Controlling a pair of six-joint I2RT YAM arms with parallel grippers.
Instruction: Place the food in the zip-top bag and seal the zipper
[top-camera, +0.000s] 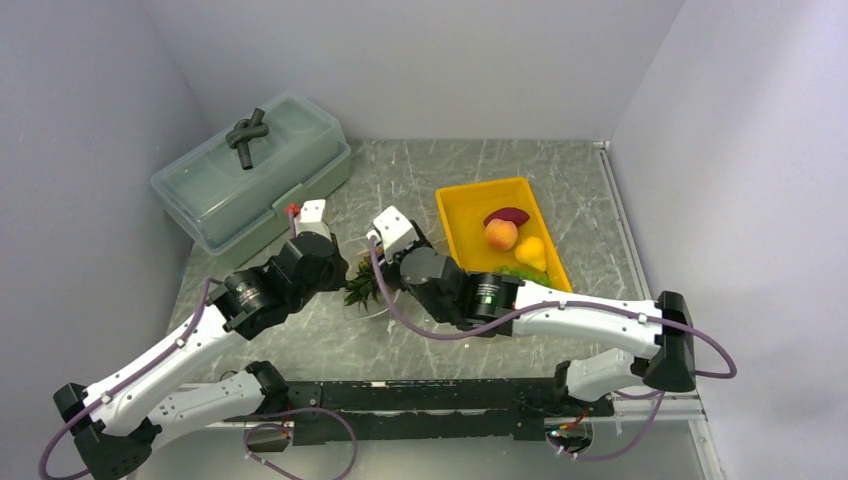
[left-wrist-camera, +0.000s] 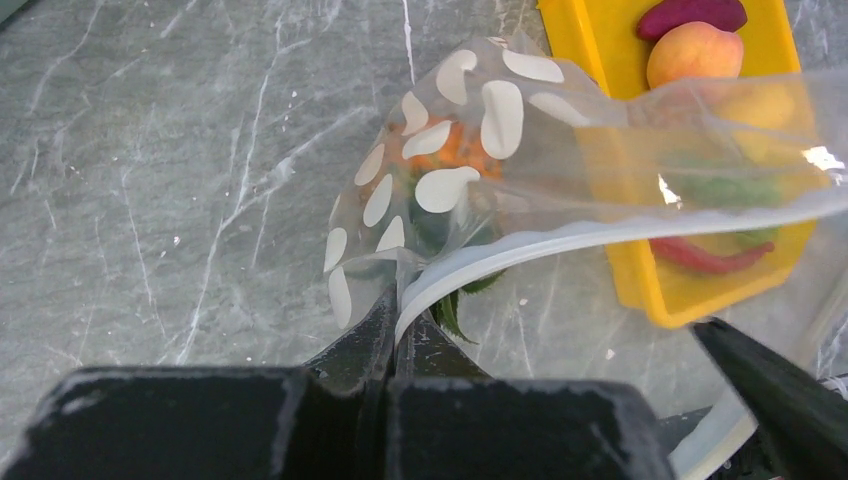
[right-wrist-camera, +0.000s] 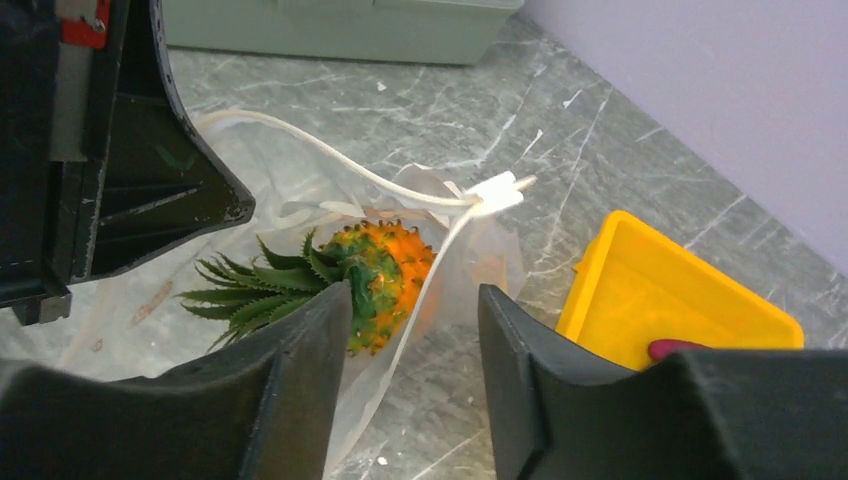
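Observation:
The clear dotted zip-top bag (left-wrist-camera: 470, 110) lies on the table, and my left gripper (left-wrist-camera: 397, 310) is shut on its whitish zipper (left-wrist-camera: 540, 245) strip, holding the mouth up. The orange pineapple (right-wrist-camera: 385, 275) lies in the mouth, its body under the plastic and its green crown (top-camera: 362, 288) sticking out. Just above it my right gripper (right-wrist-camera: 415, 310) stands open, holding nothing; one zipper edge (right-wrist-camera: 420, 290) runs between its fingers. In the yellow tray (top-camera: 470, 190) are the peach (top-camera: 501, 234), the dark purple piece (top-camera: 507, 215), the yellow fruit (top-camera: 531, 250), green grapes (top-camera: 520, 270) and the red chili (left-wrist-camera: 700, 258).
A large translucent lidded box (top-camera: 250, 170) with a dark handle stands at the back left. The tray sits right of the bag, close to my right arm (top-camera: 580, 315). Grey walls close in the table at the back and both sides.

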